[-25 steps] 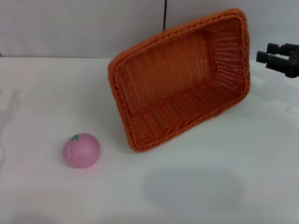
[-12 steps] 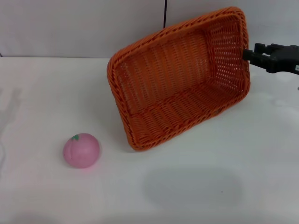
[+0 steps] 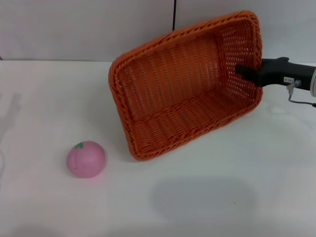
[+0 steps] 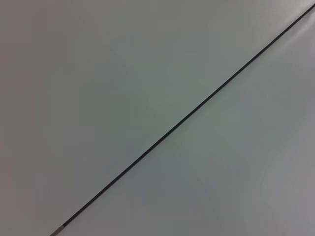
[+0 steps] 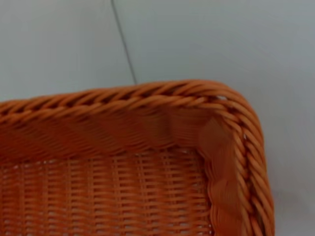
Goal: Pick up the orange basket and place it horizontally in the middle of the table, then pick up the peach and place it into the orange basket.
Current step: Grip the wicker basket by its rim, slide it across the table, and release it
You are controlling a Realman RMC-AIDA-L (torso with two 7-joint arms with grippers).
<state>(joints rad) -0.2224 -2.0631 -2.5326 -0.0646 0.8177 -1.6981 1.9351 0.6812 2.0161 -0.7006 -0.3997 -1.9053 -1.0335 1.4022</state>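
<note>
The orange basket [image 3: 182, 94] stands tipped up on the white table [image 3: 207, 197], its opening facing me, its long axis slanting from front left to back right. My right gripper [image 3: 249, 74] comes in from the right and meets the basket's right-hand short wall near the rim, with its dark tip showing inside the weave. The right wrist view is filled by a braided corner of the basket's rim [image 5: 147, 98]. At the front left, well apart from the basket, the pink peach [image 3: 86, 158] lies on the table. The left arm is out of view.
A pale grey wall runs behind the table, with a thin dark seam running down it just behind the basket. The left wrist view shows only a grey surface crossed by a thin dark line [image 4: 182, 118].
My right gripper has moved left from beside the basket onto its right wall. The basket has shifted slightly to the left. The peach has stayed put.
</note>
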